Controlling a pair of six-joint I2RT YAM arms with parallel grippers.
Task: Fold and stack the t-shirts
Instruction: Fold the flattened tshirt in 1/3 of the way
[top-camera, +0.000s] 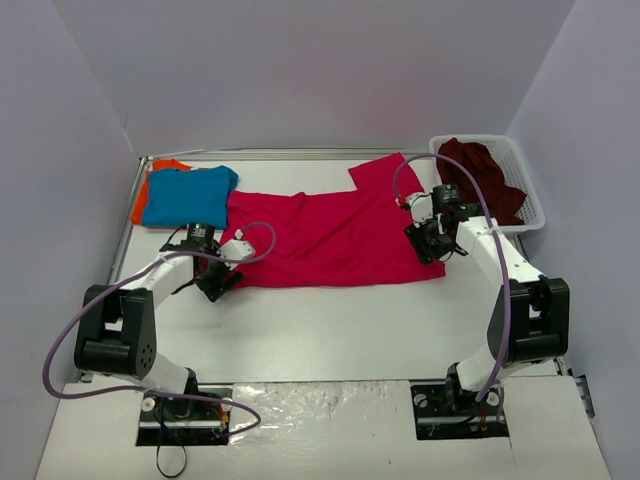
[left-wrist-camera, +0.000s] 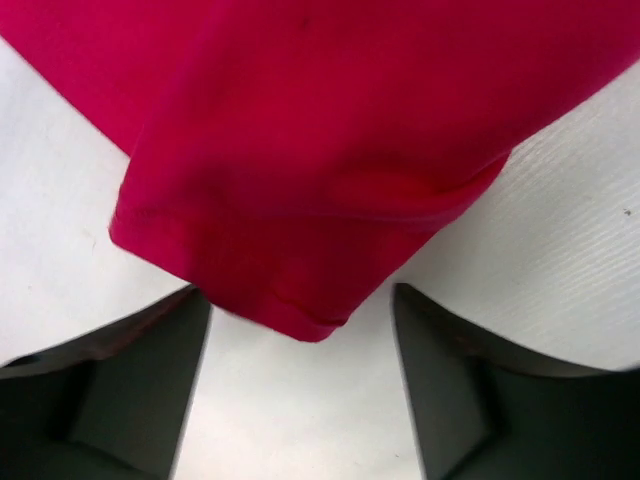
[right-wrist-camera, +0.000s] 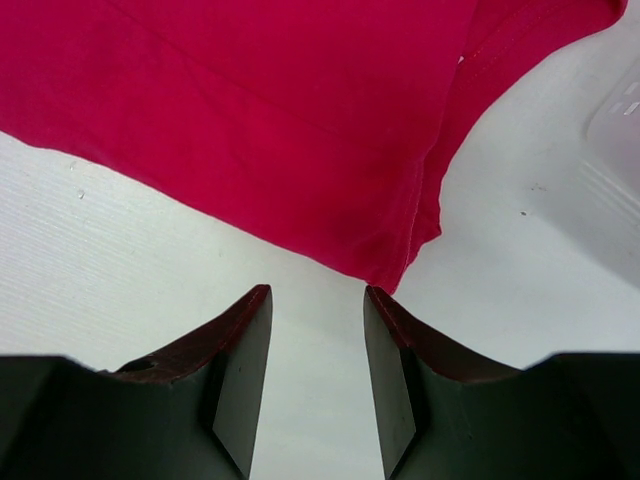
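A crimson-pink t-shirt (top-camera: 335, 232) lies spread flat across the middle of the table. My left gripper (top-camera: 226, 279) sits low at the shirt's near left corner (left-wrist-camera: 300, 315). Its jaws are open wide, and the corner reaches just between the fingertips (left-wrist-camera: 190, 320) without being pinched. My right gripper (top-camera: 430, 250) stands open at the near right corner (right-wrist-camera: 385, 265). That cloth ends just ahead of the right fingertip (right-wrist-camera: 375, 300), and only bare table shows between the fingers. A folded blue t-shirt (top-camera: 188, 196) rests on an orange one (top-camera: 140, 206) at the far left. A dark maroon t-shirt (top-camera: 484, 172) fills the basket.
A white mesh basket (top-camera: 530, 205) stands at the far right corner, its edge showing in the right wrist view (right-wrist-camera: 620, 120). White walls close in the table on three sides. Bare white tabletop (top-camera: 330, 330) runs between the shirt and the arm bases.
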